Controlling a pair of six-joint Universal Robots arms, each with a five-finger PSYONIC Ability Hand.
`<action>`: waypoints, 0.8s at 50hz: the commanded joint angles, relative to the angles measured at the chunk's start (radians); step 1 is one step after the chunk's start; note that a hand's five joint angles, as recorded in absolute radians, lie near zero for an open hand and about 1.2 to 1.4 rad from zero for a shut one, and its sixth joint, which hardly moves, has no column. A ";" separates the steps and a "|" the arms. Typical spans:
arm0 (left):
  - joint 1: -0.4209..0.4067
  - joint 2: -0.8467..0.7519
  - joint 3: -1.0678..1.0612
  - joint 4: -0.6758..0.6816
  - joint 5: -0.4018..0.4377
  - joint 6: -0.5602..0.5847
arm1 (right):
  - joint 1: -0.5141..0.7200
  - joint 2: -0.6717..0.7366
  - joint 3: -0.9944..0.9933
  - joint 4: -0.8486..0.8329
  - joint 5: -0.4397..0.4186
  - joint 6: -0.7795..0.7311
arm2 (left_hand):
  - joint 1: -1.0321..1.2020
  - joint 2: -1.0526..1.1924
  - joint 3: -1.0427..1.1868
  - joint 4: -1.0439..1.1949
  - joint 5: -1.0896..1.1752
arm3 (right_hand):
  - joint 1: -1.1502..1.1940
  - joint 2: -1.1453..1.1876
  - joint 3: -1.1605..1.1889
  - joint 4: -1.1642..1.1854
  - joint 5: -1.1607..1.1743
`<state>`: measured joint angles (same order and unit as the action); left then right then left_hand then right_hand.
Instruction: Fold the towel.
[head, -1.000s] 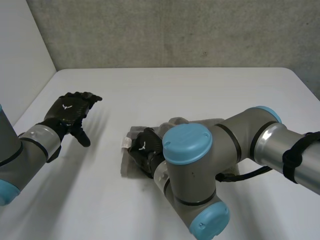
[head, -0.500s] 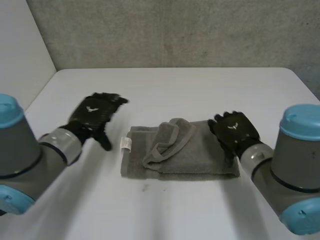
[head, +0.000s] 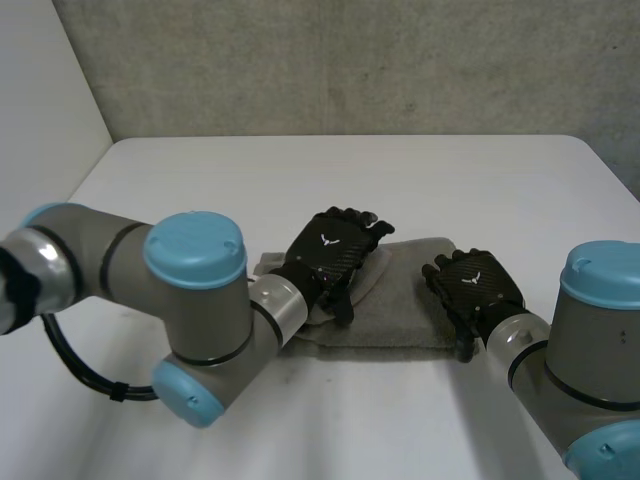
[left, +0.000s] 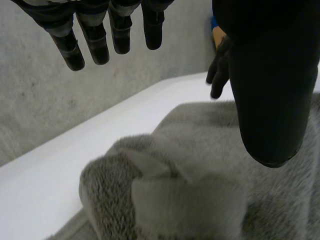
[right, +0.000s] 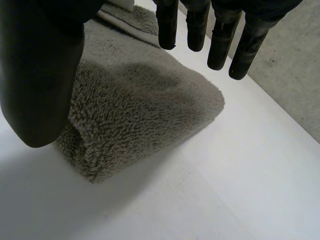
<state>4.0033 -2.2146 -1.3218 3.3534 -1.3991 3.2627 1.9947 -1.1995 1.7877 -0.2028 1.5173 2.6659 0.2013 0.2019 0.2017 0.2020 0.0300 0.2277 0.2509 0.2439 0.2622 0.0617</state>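
Towel (head: 402, 300) lies bunched on table (head: 450, 180); we see left hand (head: 330, 252) over its middle, right hand (head: 472, 284) at its end, fingers straight, released.

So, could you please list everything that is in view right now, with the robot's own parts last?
Folded terry towel: one, grey, on the middle of the table, its layers bunched at the end under the left hand.
Flat table: one, white, beneath everything.
Rough concrete wall: one, grey, behind the table.
Smooth side panel: one, white, beside the table past the left arm.
Arms: two, grey with light-blue caps, coming in from both sides.
Left hand: one, black, fingers straight, over the towel's bunched end.
Right hand: one, black, fingers straight, over the towel's other end.
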 joint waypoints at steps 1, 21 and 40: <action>0.005 -0.103 0.092 -0.048 -0.014 0.002 | 0.006 0.017 -0.001 -0.001 0.000 -0.004 | 0.036 0.035 0.035 0.035 0.032 | -0.031 -0.054 -0.047 -0.066 -0.040; 0.143 -0.068 0.063 -0.071 -0.408 0.084 | 0.006 0.044 -0.008 -0.009 0.000 -0.009 | 0.091 0.091 0.091 0.091 0.088 | 0.359 0.336 0.342 0.324 0.350; 0.102 0.180 -0.229 -0.034 -0.325 0.080 | 0.007 0.035 -0.025 -0.049 0.050 -0.236 | 0.065 0.064 0.065 0.064 0.062 | 1.169 1.145 1.152 1.134 1.160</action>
<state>4.1216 -2.1104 -1.5129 3.3199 -1.7370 3.3478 2.0000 -1.1466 1.7805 -0.2455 1.5401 2.5424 0.2497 0.2476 0.2486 0.2496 0.0713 1.2923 1.3068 1.3254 1.3313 1.1527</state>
